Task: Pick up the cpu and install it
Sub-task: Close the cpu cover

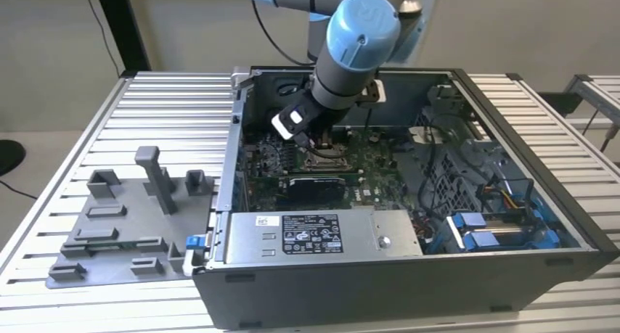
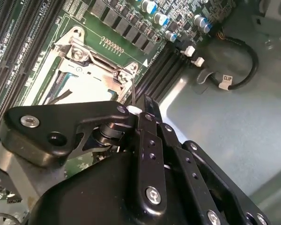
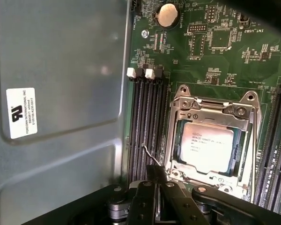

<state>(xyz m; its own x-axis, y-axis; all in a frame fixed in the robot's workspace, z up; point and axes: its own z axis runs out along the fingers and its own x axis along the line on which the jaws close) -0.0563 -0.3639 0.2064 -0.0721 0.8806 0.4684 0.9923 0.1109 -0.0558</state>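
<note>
End effector point(image 3: 157, 174) is hanging low over the motherboard point(image 3: 215, 51), fingers drawn together, tips just beside the thin wire lever point(image 3: 151, 155) of the socket frame point(image 3: 210, 105). Cpu point(image 3: 208, 147) is lying flat inside that frame, silver top up. Memory slots point(image 3: 147, 122) are running alongside — all inside the open computer case point(image 1: 407, 275) sitting on the slatted surface point(image 1: 165, 108).

A robotics lab is shown: an open computer case point(image 1: 388, 282) on a ribbed metal bench point(image 1: 165, 115), a robot arm point(image 1: 353, 50) above it.
</note>
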